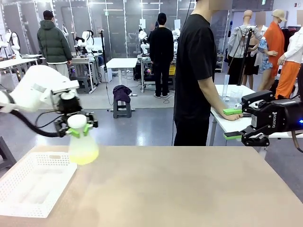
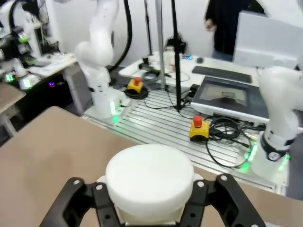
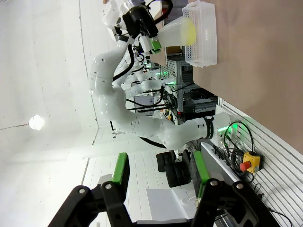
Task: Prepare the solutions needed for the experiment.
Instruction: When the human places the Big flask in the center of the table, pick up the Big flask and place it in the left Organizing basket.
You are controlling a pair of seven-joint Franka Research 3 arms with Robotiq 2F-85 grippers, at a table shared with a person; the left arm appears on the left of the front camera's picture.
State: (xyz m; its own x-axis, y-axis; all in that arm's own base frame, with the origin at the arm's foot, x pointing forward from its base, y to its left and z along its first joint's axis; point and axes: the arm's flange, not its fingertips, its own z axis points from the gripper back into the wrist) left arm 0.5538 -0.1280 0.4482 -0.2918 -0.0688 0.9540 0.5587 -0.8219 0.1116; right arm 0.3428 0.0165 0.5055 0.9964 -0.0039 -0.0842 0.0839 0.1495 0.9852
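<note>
Across the front view spreads a wide tan table top (image 1: 180,189), bare from its middle to the right edge. At its left edge lies a white perforated plastic tray (image 1: 19,201). Just above the tray's far right corner, the left gripper (image 1: 77,126) clamps the neck of a frosted conical flask (image 1: 82,144), held off the surface, with the solutions (image 1: 84,154) pooled yellow-green at its base. Beyond the right edge, the right gripper (image 1: 232,124) hangs with fingers spread, holding nothing.
</note>
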